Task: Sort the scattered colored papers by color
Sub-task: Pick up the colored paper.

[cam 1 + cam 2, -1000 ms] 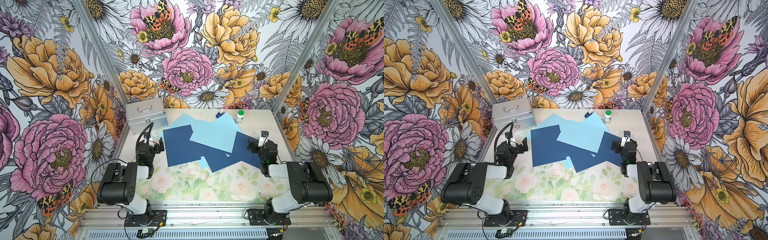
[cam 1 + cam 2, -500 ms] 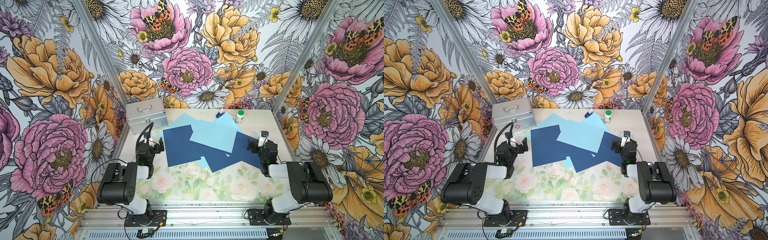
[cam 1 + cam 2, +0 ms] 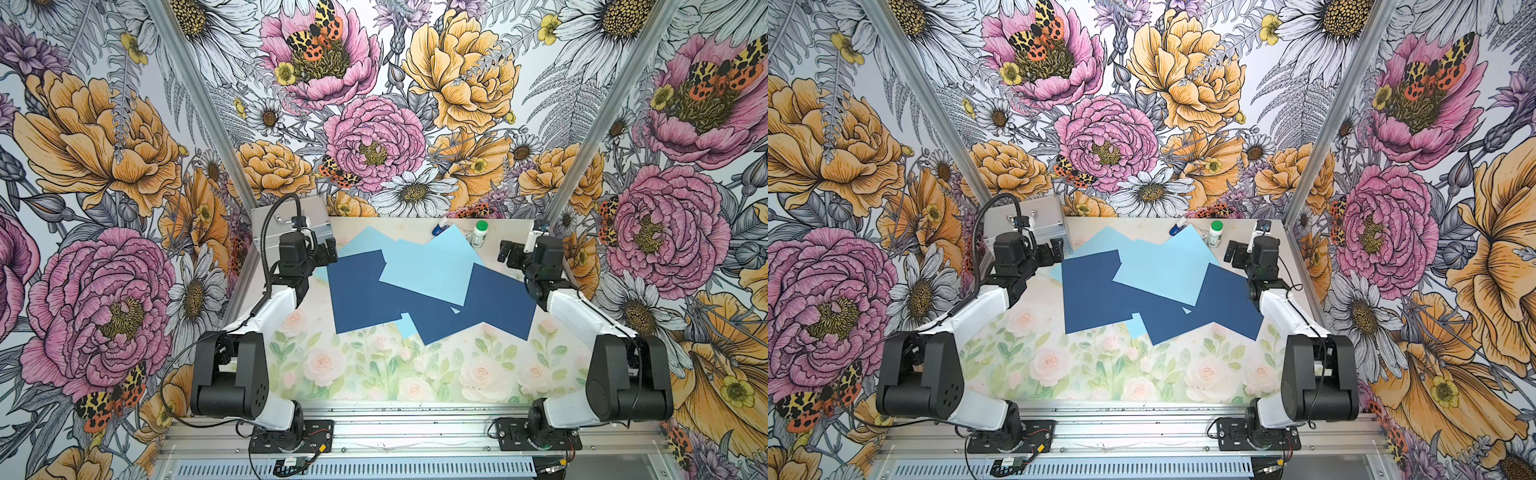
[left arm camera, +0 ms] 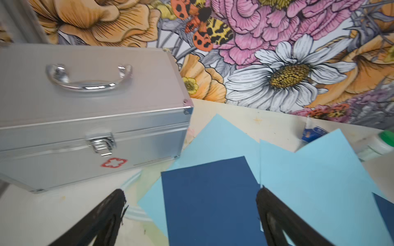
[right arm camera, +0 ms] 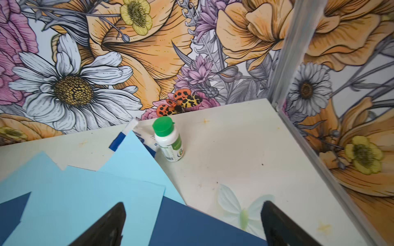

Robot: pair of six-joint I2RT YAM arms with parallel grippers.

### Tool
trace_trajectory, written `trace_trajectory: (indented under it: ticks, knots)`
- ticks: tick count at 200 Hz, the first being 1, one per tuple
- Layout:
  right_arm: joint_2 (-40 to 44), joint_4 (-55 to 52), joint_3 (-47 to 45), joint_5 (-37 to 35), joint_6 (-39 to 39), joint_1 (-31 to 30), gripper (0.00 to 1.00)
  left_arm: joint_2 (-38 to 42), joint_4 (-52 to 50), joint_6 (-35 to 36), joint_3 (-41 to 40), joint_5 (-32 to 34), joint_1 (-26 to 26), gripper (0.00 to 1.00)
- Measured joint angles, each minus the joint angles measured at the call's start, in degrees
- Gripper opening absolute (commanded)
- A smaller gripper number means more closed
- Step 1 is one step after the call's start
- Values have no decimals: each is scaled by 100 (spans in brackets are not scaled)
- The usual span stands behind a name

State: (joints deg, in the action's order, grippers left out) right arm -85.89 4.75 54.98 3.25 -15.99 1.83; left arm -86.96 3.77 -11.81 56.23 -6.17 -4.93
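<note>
The colored papers lie overlapped at the middle and back of the table in both top views. A light blue sheet (image 3: 432,270) lies on top, with another light blue sheet (image 3: 361,243) behind it. Navy sheets spread to the left (image 3: 357,299), the middle (image 3: 432,320) and the right (image 3: 498,303). My left gripper (image 3: 326,251) hangs open over the pile's back left corner, above a navy sheet (image 4: 204,191) in the left wrist view. My right gripper (image 3: 510,254) hangs open off the pile's right edge, above a navy corner (image 5: 191,221). Both hold nothing.
A silver case (image 4: 85,106) with a handle and a red cross stands at the back left, close to the left gripper. A white bottle with a green cap (image 5: 169,140) and a small blue-and-white packet (image 5: 119,140) stand by the back wall. A side wall post (image 5: 285,64) is near the right gripper.
Both arms have unfolded and carried their grippers toward the back of the table, mostly in the last half second. The papers have not moved, and both grippers stay open.
</note>
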Motion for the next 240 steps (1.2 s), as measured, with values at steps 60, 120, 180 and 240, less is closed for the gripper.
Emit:
trace_trajectory:
  ticks: [60, 120, 180, 240]
  knots:
    - [-1038, -1040, 498, 1668, -1187, 0, 99, -1440, -393, -1523, 791, -1165, -946, 98]
    - [-2083, -1095, 1294, 2448, -2015, 2, 97, -2907, -334, -2439, 1912, -2243, -1191, 98]
    - [-2817, -1134, 1792, 2583, -2444, 2, 94, -3049, -831, -2337, 1987, -1716, -1360, 98]
    - [-3353, -1143, 2341, 2597, -2564, 2, 93, -3082, -1211, -2083, 2168, -1252, -1827, 98]
